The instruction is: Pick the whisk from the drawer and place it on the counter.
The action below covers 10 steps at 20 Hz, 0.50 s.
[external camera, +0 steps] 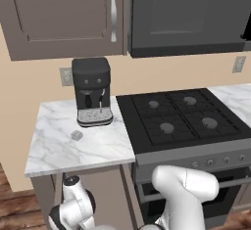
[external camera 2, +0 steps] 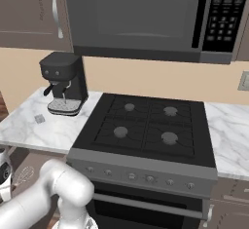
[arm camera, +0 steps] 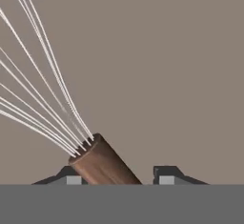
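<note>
In the hand view, the whisk point(arm camera: 102, 163) is being seen close up: its brown wooden handle is lying between the two dark fingertips of the pincer point(arm camera: 116, 176), angled toward 10 o'clock, with the silvery wires fanning out to the upper left over the flat grey-brown floor of the drawer point(arm camera: 167, 75). The fingertips are standing apart on either side of the handle (the handle is nearer the left one), and whether they are pressing on it cannot be told.

In the right base view, the wire head of the whisk point(external camera 2: 23, 176) is being shown faintly at 8 o'clock, low beside the white arm and below the bench point(external camera 2: 53, 130) edge.

On the bench point(external camera: 59, 146) in the left base view, a black coffee machine point(external camera: 91, 91) is standing toward the back, and a small grey lump point(external camera: 76, 135) is lying just in front of it, at its 7 o'clock. A black stovetop point(external camera: 184, 116) is adjoining the bench at 3 o'clock.
</note>
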{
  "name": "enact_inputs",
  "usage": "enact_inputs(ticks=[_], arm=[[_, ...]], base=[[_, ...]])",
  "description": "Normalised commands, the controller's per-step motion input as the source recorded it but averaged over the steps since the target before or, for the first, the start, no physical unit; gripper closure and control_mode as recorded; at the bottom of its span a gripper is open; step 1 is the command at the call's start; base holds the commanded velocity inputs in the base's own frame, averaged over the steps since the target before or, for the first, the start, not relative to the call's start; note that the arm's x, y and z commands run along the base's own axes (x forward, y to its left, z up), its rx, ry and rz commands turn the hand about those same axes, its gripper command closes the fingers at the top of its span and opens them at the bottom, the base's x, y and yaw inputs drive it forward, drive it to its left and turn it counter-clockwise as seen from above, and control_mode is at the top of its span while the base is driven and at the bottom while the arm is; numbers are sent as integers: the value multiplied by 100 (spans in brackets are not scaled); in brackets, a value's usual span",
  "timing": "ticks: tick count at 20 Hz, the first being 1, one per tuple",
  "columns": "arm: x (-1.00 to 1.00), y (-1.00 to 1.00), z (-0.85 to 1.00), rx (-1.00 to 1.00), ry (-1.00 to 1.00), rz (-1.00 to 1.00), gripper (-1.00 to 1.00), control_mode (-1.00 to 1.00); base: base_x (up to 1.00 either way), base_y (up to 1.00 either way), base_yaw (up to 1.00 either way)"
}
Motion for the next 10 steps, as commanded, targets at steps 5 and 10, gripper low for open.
enact_inputs(ticks=[5, 10], arm=[[-35, -27, -33, 0, 0, 0, 100, -100], [-32, -10, 74, 2, -3, 1, 100, -100]], base=[[0, 0, 0], [0, 0, 0]])
